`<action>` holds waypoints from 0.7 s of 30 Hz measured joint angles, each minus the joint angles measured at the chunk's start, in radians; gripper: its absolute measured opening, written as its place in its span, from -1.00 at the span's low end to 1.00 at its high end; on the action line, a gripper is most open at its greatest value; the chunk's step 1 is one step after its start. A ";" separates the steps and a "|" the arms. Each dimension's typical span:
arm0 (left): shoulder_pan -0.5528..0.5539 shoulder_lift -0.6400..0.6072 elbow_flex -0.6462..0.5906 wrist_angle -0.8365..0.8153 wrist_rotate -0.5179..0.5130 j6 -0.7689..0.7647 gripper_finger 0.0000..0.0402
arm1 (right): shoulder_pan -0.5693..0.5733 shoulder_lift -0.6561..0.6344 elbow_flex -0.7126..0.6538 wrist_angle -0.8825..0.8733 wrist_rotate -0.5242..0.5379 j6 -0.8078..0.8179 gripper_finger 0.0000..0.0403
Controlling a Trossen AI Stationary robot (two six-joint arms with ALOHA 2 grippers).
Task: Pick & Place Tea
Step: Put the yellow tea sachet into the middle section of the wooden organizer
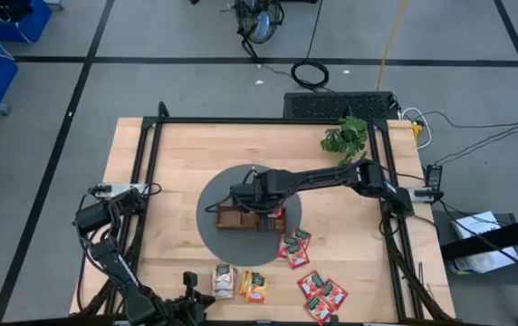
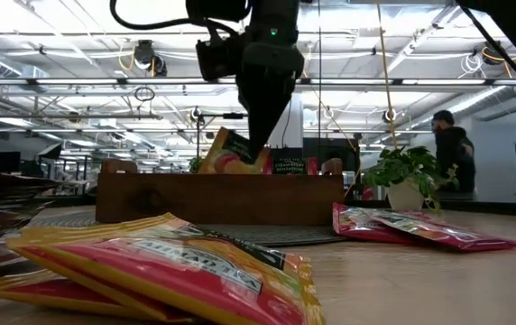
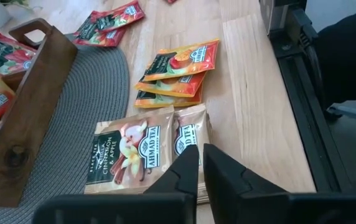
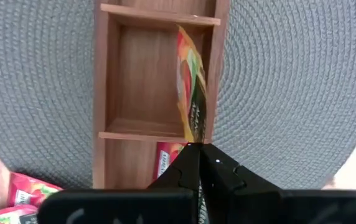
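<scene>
Orange and yellow, one tea sachet is pinched by its edge between the tips of the right gripper, whose fingers are squeezed tight on it; the sachet hangs on its edge over the middle box of the wooden tray, close to one long wall; in the low view it leans to one side above the tray's rim; I cannot read its print; another sachet with a red picture lies in the next box of the tray; the tray sits on a round grey mat in the middle of the table.

Down near the table's front edge, the left gripper hangs low over a beige sachet; its fingers are almost together, with a thin gap, and hold nothing; the tips sit over the second beige sachet that lies just beside the first; the first one reads "CINNAMON & APPLE", with "AHMAD TEA" on its green label; just past these lies a small pile of orange sachets, one on top of another, with the same kind of green label; red sachets lie on the wood beside the mat, and more red ones sit near the front edge; a small green plant stands at the far side of the table.
</scene>
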 joint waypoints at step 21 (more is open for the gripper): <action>0.006 0.000 0.000 -0.004 -0.005 0.018 -0.77 | -0.024 -0.001 0.000 -0.003 -0.001 -0.054 -1.00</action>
